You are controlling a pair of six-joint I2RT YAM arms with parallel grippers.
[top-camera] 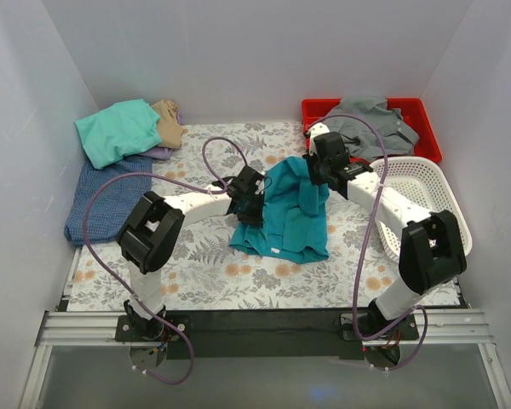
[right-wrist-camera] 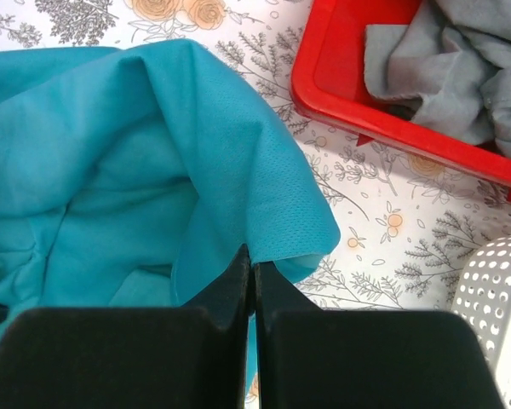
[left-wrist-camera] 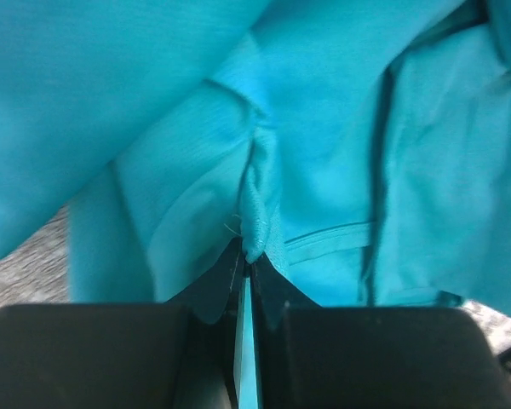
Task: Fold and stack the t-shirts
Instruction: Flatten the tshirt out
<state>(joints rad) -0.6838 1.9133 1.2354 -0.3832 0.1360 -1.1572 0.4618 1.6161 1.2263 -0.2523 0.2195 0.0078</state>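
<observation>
From above, the deep-teal t-shirt lies crumpled in the middle of the bench, with the left jaws at its left edge and the right jaws at its far right corner. A mint green shirt, tan shirt, lilac shirt and blue-checked shirt lie far left. A grey shirt fills the red tray far right, with the white mesh basket just nearer.

Left wrist: jaws pinched shut on a bunched teal ridge.

Right wrist: jaws shut on a teal edge.

This looks like the spreading step; next, the arms should draw apart to flatten the cloth. The bench has a floral cover, inside plain white walls.

floral table bears teal t-shirt, shirt pile, red tray, white basket.
</observation>
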